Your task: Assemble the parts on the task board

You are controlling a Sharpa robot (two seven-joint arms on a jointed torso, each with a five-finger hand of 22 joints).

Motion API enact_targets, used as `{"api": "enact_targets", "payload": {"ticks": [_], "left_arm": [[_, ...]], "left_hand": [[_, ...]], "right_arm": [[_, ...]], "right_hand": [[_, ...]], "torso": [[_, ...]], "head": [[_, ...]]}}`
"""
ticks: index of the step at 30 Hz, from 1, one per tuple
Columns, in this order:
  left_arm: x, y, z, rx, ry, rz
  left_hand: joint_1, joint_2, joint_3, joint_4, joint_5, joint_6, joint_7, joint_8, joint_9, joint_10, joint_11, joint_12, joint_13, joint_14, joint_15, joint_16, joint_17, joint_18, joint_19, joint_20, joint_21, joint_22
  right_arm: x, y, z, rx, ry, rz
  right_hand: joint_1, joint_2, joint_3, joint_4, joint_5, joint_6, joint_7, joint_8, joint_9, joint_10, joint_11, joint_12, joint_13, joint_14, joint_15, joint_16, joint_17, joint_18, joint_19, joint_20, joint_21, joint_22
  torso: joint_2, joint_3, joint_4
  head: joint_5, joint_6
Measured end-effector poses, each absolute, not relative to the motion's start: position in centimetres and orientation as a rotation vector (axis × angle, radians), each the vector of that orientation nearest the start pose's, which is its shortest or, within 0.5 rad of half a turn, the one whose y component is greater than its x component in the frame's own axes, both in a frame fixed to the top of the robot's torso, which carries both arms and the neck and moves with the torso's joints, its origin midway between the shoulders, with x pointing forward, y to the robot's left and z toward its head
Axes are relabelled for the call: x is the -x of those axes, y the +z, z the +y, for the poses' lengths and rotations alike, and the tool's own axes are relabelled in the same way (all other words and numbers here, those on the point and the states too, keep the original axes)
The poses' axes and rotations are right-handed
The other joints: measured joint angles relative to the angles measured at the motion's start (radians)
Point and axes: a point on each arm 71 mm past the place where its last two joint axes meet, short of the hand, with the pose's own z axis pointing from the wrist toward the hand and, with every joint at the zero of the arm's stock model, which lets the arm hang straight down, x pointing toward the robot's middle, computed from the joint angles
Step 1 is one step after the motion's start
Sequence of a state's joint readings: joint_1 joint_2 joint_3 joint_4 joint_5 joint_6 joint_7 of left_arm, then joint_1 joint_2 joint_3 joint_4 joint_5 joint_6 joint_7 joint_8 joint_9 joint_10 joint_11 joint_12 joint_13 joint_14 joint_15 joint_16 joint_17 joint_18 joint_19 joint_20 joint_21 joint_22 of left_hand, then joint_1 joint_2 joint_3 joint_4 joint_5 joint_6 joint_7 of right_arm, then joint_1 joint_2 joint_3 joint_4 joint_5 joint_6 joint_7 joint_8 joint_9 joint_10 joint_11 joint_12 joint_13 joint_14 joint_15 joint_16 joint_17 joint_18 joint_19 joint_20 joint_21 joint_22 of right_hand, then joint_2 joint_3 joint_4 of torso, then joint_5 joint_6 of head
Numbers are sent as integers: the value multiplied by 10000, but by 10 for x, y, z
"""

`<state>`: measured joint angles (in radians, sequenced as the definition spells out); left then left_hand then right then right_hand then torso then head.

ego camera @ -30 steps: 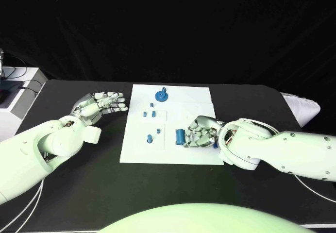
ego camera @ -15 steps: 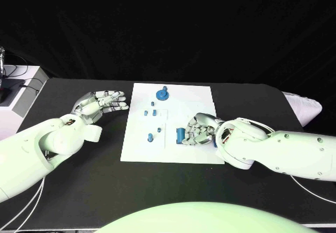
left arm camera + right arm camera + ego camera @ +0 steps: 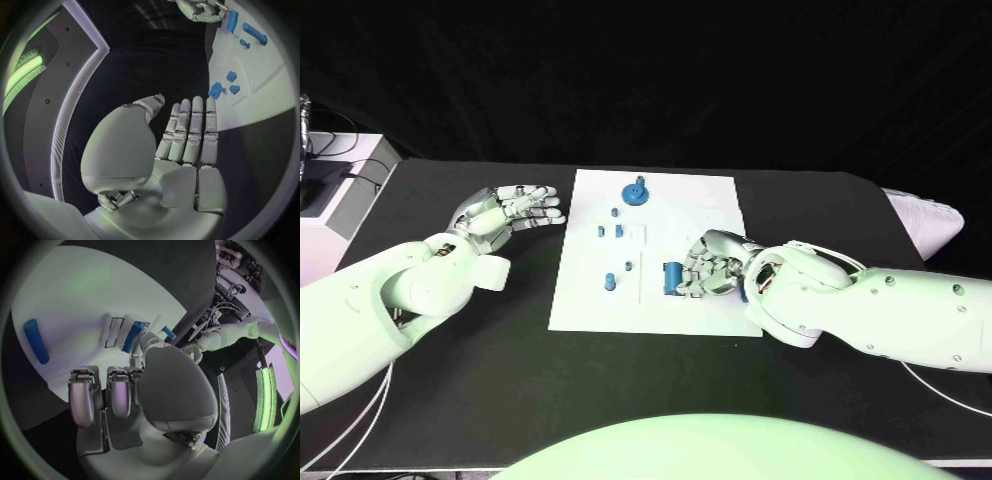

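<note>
While the black counter [image 3: 473,400] carries the white task board [image 3: 697,200] at its middle, the right robot hand [image 3: 711,268] hovers over the board's right part, fingers curled, beside an upright blue cylinder part [image 3: 672,276]; whether it grips that part I cannot tell; the left robot hand [image 3: 506,213] hovers just left of the board, fingers apart, holding nothing; small blue parts [image 3: 607,283] lie on the board; a round blue part [image 3: 635,194] stands near its far edge.

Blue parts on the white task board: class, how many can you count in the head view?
8: a round knobbed part at the far end, three small pieces below it, two lower down, one at the right hand's fingers, one partly hidden by that hand. Others may be hidden.
</note>
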<state>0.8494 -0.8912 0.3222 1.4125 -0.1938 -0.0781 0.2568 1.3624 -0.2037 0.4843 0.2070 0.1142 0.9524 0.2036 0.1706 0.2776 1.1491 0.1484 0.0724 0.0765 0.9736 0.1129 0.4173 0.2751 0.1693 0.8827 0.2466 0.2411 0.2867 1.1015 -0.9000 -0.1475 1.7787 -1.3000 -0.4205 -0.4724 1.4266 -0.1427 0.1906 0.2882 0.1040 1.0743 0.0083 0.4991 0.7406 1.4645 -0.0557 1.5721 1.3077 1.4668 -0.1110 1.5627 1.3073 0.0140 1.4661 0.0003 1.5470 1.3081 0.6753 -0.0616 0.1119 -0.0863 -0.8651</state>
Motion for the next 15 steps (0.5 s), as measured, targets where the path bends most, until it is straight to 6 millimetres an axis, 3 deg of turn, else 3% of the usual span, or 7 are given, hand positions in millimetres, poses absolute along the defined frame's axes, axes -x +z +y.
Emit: {"api": "enact_targets", "payload": {"ticks": [8,10,13,15], "left_arm": [[-481,-234,271,12065,-15511,14978],[-481,-234,271,12066,-15510,14981],[-481,-234,271,12068,-15507,14984],[-481,-234,271,12070,-15505,14985]], "left_hand": [[0,0,0,0,0,0,0,0,-15,0,0,0,9,39,-38,0,44,-1,35,-35,-71,-36],[0,0,0,0,0,0,0,0,-15,0,0,0,11,39,-39,0,51,0,36,-36,-71,-36],[0,0,0,0,0,0,0,0,-15,0,0,0,11,39,-39,0,51,0,35,-35,-71,-37],[0,0,0,0,0,0,0,0,-15,0,0,0,11,39,-39,0,51,-1,35,-35,-71,-36]], "right_arm": [[-399,-250,-184,-2233,5854,19599],[-399,-249,-186,-2366,5949,19576],[-397,-246,-192,-2711,6135,19498],[-397,-243,-199,-3057,6228,19418]], "right_hand": [[-213,-316,1,-1,1,-196,53,24,8,0,0,0,0,0,0,0,0,0,0,0,-144,-1],[-310,-406,-27,27,1,-376,154,-128,-75,13,13,0,0,0,0,0,0,0,0,0,-203,-1],[-600,-339,-187,41,1,-718,393,-559,-322,14,245,0,0,8,157,0,0,1,-1,14,-206,-1],[-841,-263,-312,23,123,-893,568,-874,-490,18,379,0,0,-1,256,0,0,1,0,149,-206,-1]], "torso": [[-1,-2,2],[-1,-2,2],[-2,-1,2],[-5,-2,1]], "head": [[2,16],[2,22],[-4,31],[-10,36]]}}
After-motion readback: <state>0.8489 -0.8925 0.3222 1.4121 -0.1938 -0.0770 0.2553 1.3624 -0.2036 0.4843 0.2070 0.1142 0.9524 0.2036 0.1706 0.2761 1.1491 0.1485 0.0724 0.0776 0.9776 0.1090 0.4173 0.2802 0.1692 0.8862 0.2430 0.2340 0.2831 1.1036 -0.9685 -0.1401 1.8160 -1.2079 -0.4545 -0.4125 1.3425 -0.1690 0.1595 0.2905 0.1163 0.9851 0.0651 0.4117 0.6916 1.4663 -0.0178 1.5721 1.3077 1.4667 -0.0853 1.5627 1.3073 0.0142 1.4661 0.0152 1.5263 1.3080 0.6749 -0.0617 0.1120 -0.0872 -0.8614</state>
